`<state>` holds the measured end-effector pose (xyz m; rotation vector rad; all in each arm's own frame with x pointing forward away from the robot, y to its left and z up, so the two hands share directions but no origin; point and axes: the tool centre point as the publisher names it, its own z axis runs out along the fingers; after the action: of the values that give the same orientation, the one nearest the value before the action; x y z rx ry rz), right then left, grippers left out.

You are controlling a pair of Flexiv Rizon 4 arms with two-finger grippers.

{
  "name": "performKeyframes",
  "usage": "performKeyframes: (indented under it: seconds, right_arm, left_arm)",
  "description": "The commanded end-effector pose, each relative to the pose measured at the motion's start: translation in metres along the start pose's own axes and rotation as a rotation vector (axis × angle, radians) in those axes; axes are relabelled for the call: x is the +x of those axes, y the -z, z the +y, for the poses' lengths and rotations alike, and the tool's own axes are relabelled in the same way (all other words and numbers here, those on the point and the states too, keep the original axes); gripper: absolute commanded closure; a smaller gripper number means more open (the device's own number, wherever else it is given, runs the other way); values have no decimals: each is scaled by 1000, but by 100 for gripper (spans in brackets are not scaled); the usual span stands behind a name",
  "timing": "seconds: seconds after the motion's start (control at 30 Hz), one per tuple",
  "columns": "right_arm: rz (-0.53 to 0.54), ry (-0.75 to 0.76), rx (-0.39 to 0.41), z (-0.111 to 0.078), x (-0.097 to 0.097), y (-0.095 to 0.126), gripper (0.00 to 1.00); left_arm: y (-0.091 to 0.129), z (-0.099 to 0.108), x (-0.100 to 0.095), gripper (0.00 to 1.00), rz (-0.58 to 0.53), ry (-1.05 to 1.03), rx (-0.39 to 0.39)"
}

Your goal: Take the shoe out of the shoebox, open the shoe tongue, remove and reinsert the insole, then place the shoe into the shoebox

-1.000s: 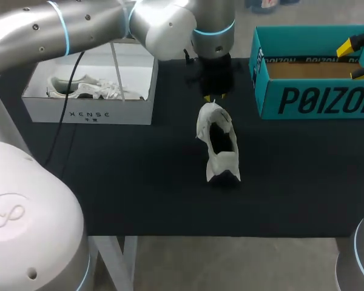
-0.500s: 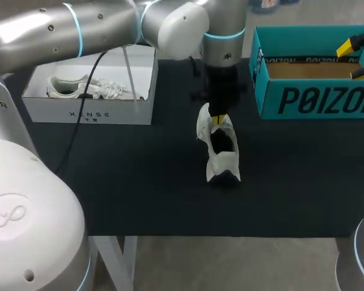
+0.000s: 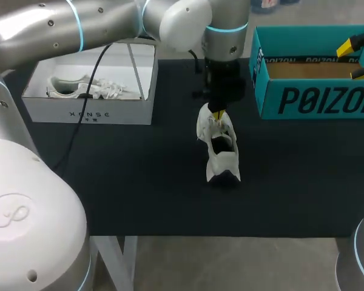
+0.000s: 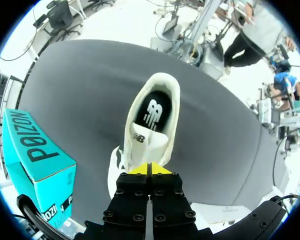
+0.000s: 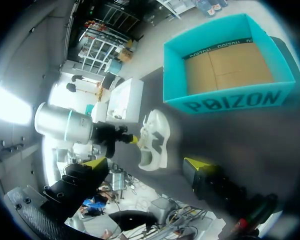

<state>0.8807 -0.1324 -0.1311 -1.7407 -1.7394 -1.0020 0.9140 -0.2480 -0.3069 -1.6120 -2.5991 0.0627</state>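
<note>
Left gripper (image 4: 149, 169) jaws pressed together at tongue (image 4: 141, 141) of shoe (image 4: 166, 100) just ahead, likely to lay it back in place; hold unclear. Right gripper (image 3: 359, 57) gapes empty above shoebox (image 3: 315, 100).

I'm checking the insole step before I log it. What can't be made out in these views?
Left wrist view: the left gripper's tips meet at the shoe's tongue; the fingers hide whether fabric is pinched.
Insole: its front lies hidden under the tongue.
Head view: the shoebox is cut off by the frame edge.
</note>
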Motion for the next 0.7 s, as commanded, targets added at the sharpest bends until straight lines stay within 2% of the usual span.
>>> performKeyframes:
  seconds: [0.03, 0.07, 0.67, 0.7]
  right_arm:
    - [-2, 0, 0, 0, 0, 0, 0]
    - [-2, 0, 0, 0, 0, 0, 0]
    - [-2, 0, 0, 0, 0, 0, 0]
    - [-2, 0, 0, 0, 0, 0, 0]
  left_arm:
    - [19, -13, -4, 100, -28, 431, 9]
    - [24, -14, -1, 100, -35, 487, 7]
    - [24, -14, -1, 100, -35, 487, 7]
    - [28, -19, 7, 100, -69, 555, -6]
